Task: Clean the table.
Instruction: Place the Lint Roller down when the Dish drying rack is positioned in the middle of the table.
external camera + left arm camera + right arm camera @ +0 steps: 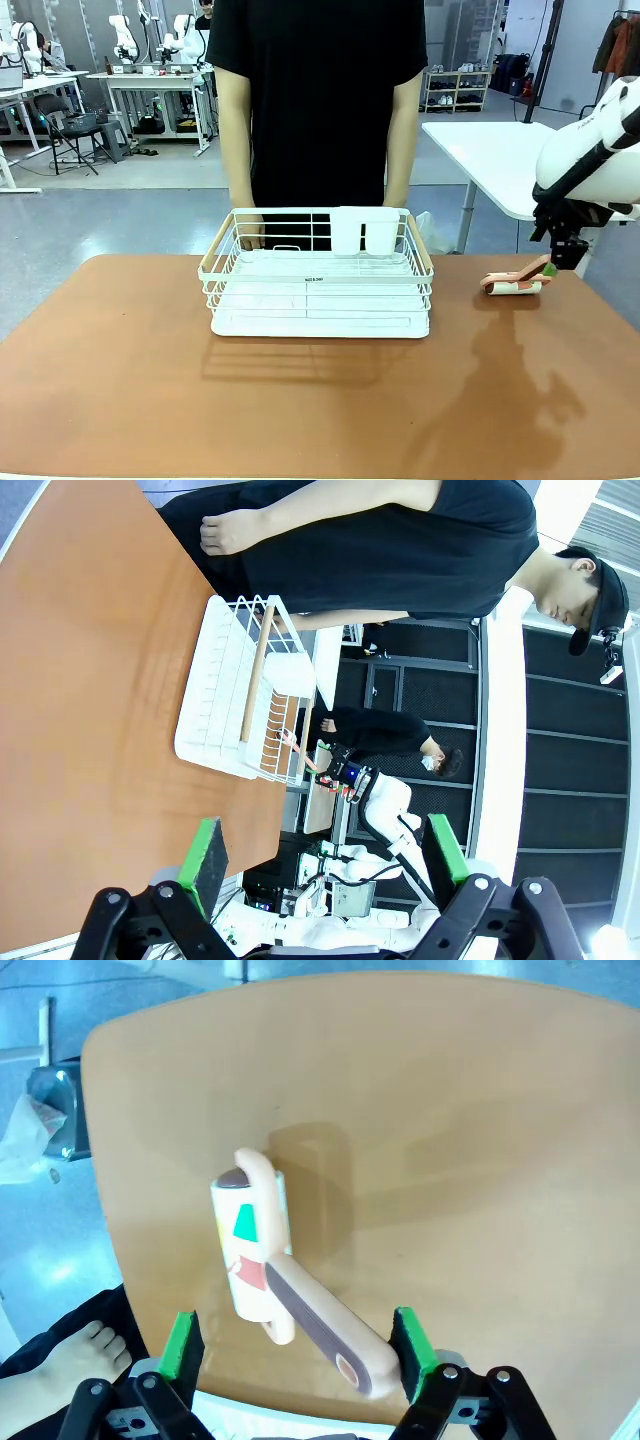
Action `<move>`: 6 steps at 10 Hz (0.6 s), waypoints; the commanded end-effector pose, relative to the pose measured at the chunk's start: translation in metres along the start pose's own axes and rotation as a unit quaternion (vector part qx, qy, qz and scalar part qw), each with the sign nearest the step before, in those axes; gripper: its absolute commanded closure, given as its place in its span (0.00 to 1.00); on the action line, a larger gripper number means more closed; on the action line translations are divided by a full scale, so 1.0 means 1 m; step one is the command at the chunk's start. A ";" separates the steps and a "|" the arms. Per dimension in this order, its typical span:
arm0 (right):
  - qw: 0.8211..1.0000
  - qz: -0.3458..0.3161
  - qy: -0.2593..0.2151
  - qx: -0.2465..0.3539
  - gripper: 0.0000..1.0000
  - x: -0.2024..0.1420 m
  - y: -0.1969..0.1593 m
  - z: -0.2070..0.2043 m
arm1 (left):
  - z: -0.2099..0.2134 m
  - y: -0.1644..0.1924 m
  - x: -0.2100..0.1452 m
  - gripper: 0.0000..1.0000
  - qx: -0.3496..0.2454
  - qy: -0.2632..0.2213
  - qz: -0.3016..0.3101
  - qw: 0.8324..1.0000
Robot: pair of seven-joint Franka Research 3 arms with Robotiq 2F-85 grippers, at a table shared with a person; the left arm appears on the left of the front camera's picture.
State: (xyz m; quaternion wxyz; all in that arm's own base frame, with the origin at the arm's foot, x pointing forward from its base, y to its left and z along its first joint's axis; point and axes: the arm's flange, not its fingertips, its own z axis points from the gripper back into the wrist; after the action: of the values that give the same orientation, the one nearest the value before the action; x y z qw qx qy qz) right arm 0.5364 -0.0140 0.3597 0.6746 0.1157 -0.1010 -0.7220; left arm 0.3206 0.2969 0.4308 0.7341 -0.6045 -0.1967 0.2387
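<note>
While the lint roller (pixel 262 1260) lies near the table's (pixel 120 380) far right corner, the right gripper (pixel 298 1345) hangs over its handle, pads spread wide and holding nothing.
A white wire dish rack (pixel 318 275) (with a white cup holder at its far side) sits mid-table before the person (pixel 320 100); the left gripper (pixel 325 855) hovers wide and empty off the table's edge.
</note>
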 end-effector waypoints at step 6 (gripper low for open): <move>0.999 -0.044 0.003 -0.032 0.00 -0.008 -0.012 0.022 | 0.003 0.001 -0.003 0.00 -0.006 0.003 -0.004 1.000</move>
State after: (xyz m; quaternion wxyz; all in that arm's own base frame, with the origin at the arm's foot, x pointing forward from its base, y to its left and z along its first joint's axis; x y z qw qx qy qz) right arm 0.5190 -0.0101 0.3787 0.6665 0.0908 -0.0688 -0.7368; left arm 0.3206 0.2970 0.4308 0.7341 -0.6045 -0.1967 0.2388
